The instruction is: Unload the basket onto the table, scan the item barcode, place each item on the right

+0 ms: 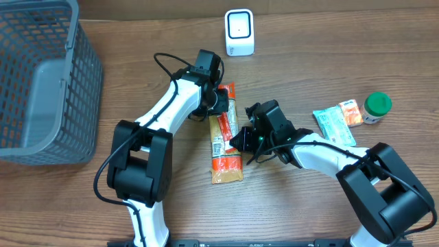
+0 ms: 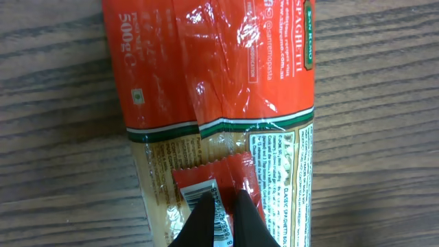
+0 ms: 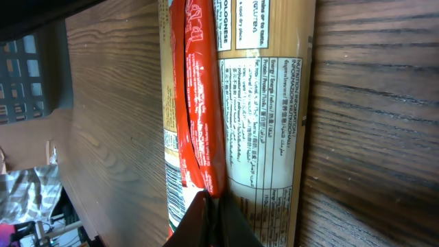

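**woodgrain_87:** where's the spaghetti packet (image 1: 225, 140) sitting, and what are the arms doing?

**yam_fan:** it's lying flat mid-desk (image 1: 309, 41), long way running from the far edge towards the near one. The left arm comes up from the near edge and elbows over, so the left claw (image 1: 219, 103) points down at the packet's far end. In the wrist view it's closed, fingertips (image 2: 202, 219) pinching the wrapper right at the barcode (image 2: 197, 192). The right arm stretches low from the near right corner. The right claw (image 1: 240, 140) meets the packet's middle, closed on the red seam flap (image 3: 199, 103). The scanner (image 1: 239, 32) stands by the far edge.
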You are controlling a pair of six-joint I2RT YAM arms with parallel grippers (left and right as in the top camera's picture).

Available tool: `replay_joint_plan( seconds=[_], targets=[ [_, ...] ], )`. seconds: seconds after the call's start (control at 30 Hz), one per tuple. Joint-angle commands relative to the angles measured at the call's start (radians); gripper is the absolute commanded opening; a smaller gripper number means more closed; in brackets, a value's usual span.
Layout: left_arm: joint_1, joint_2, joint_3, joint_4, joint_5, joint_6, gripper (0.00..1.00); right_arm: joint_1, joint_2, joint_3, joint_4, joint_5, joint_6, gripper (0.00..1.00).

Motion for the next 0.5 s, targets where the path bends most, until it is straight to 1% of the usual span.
replay_joint_plan(
  seconds=[0.0,0.17,0.23,0.27,0.33,0.37,0.4,0.47],
  targets=[
    [0.020,0.076,0.016,-0.018,-0.038,-0.019,0.04,0.005,0.021,-0.011,-0.015,0.011,-0.008,0.05],
    [0.051,0.049,0.145,-0.119,-0.038,-0.012,0.04,0.005,0.021,-0.011,-0.015,0.011,-0.008,0.06],
    [0.066,0.032,0.219,-0.175,-0.040,-0.005,0.04,0.005,0.021,-0.011,-0.015,0.011,-0.008,0.11],
    [0.082,0.014,0.298,-0.238,-0.050,-0.005,0.04,0.005,0.021,-0.011,-0.015,0.011,-0.008,0.15],
    [0.100,-0.006,0.369,-0.298,-0.066,-0.005,0.04,0.005,0.021,-0.011,-0.015,0.010,-0.007,0.17],
    [0.110,-0.018,0.399,-0.326,-0.072,-0.005,0.04,0.005,0.021,-0.011,-0.017,0.006,-0.008,0.13],
    [0.121,-0.028,0.421,-0.345,-0.076,-0.005,0.04,0.005,0.021,-0.011,-0.019,-0.006,-0.008,0.06],
    [0.145,-0.051,0.454,-0.373,-0.076,0.008,0.04,0.000,0.020,-0.011,-0.017,-0.049,-0.010,0.04]
  ],
)
